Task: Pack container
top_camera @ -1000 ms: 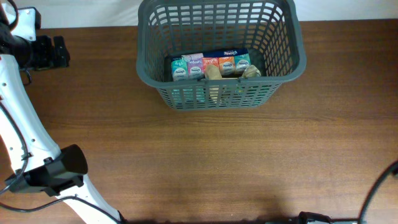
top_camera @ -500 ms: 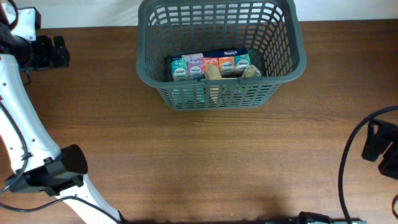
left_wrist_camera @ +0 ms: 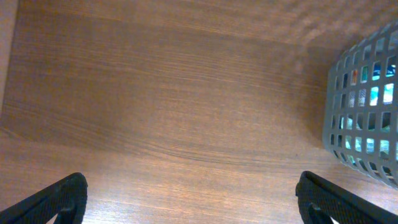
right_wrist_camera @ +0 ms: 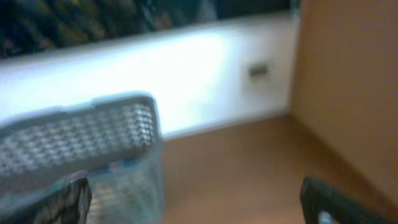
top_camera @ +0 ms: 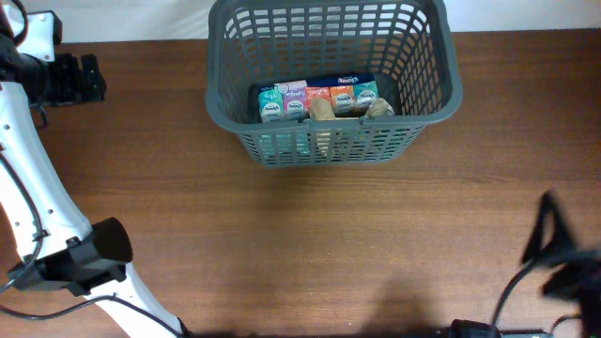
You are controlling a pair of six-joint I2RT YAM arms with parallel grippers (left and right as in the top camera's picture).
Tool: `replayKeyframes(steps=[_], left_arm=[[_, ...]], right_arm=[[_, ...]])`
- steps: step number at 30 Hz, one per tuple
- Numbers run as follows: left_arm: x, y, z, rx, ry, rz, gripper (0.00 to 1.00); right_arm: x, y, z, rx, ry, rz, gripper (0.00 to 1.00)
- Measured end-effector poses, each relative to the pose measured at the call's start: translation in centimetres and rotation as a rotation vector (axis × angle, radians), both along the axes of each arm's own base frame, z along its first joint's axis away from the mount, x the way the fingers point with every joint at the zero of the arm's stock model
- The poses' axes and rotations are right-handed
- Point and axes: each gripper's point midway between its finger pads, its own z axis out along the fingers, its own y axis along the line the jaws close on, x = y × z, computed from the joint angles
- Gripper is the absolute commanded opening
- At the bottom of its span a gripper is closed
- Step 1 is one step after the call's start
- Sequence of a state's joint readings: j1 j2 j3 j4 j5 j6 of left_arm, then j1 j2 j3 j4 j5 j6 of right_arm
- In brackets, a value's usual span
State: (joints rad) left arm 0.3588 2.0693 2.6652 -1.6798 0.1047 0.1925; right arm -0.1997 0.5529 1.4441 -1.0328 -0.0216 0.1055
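The dark grey lattice basket (top_camera: 427,105) stands at the back middle of the wooden table. Inside lie a row of colourful small cartons (top_camera: 317,97) and a tan item (top_camera: 323,111). My left gripper (top_camera: 87,78) is open and empty at the far left, well away from the basket. In the left wrist view its fingers (left_wrist_camera: 189,199) spread wide over bare wood, with the basket's side (left_wrist_camera: 364,118) at the right edge. My right arm (top_camera: 563,263) is a dark blur at the lower right. In the blurred right wrist view its fingers (right_wrist_camera: 196,199) are open and empty, with the basket (right_wrist_camera: 81,134) at left.
A white wall runs behind the table's back edge (top_camera: 122,23). The left arm's white links and black joint (top_camera: 89,253) lie along the left side. A black cable (top_camera: 507,291) trails at the lower right. Bare wood (top_camera: 310,244) fills the front.
The right arm came into view at the right edge, then swung further in over the table, now blurred by motion. The left arm and the basket have not moved.
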Motion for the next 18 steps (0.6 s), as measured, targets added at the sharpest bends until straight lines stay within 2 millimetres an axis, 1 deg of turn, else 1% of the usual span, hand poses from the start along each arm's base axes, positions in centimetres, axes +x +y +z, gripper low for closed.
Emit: replayKeyframes(steps=[1, 2, 3, 4, 5, 6, 8, 9, 11, 12, 14, 18], left_arm=[[0.0, 0.0, 0.0, -0.001, 0.002, -0.001, 0.99], [0.0, 0.0, 0.0, 0.000, 0.000, 0.000, 0.99], [0.0, 0.0, 0.0, -0.001, 0.000, 0.000, 0.99], [0.0, 0.0, -0.1, -0.001, 0.002, 0.000, 0.99], [0.0, 0.0, -0.1, -0.003, 0.002, 0.002, 0.99], [0.0, 0.0, -0.1, -0.004, 0.001, 0.002, 0.99], [0.0, 0.0, -0.1, -0.003, 0.002, 0.002, 0.99], [0.0, 0.0, -0.1, -0.004, 0.003, 0.002, 0.99], [0.0, 0.0, -0.1, -0.004, 0.003, 0.002, 0.99], [0.0, 0.0, -0.1, -0.003, 0.002, 0.002, 0.99], [0.0, 0.0, -0.1, -0.003, 0.002, 0.002, 0.99], [0.0, 0.0, -0.1, -0.004, 0.003, 0.002, 0.99]], right_arm=[[-0.2, 0.4, -0.9, -0.002, -0.024, 0.022, 0.99], [0.2, 1.1, -1.3, -0.018, -0.119, 0.064, 0.99], [0.9, 1.8, -3.9, -0.023, -0.148, 0.113, 0.99], [2.0, 2.3, -8.0, -0.005, -0.100, 0.154, 0.99], [2.9, 2.5, -9.9, -0.001, -0.092, 0.179, 0.99], [4.7, 3.0, -13.0, 0.005, -0.085, 0.225, 0.99], [6.1, 3.4, -16.8, 0.027, -0.039, 0.267, 0.99], [6.8, 3.8, -19.2, 0.034, -0.028, 0.296, 0.99], [7.2, 4.1, -22.3, 0.050, 0.001, 0.322, 0.99], [7.3, 4.4, -24.4, 0.062, 0.026, 0.338, 0.99], [7.5, 4.6, -25.8, 0.068, 0.037, 0.354, 0.99], [7.7, 4.6, -27.1, 0.075, 0.059, 0.352, 0.99]])
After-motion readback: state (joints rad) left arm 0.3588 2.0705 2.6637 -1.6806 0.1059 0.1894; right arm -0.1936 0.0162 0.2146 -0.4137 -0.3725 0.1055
